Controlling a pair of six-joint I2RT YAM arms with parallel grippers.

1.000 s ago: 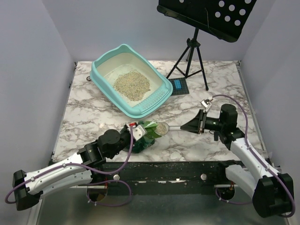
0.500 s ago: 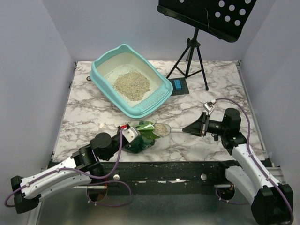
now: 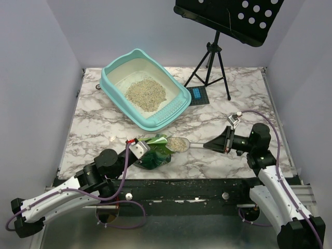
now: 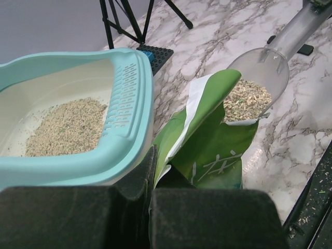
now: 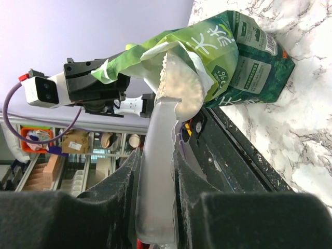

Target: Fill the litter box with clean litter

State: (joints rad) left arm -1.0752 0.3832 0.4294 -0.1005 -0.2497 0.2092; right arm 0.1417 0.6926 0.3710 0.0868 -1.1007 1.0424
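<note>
Stretching level, R jaws clamp scoop (image 3: 179,143) handle; L jaws pinch bag (image 3: 155,155) edge

Cutting off the box (image 4: 129,124) at the left edge of the left wrist view. Hiding the lower end of the bag (image 4: 207,150) behind the left fingers (image 4: 207,218). Losing the handle of the scoop (image 4: 267,65) past the top right corner there. Burying that handle between the right fingers (image 5: 109,197) in the right wrist view, and screening the bowl's far side with the bag's flap. Clipping the stand (image 3: 228,15) at the top edge from above, and shrinking the bag's print past reading.
</note>
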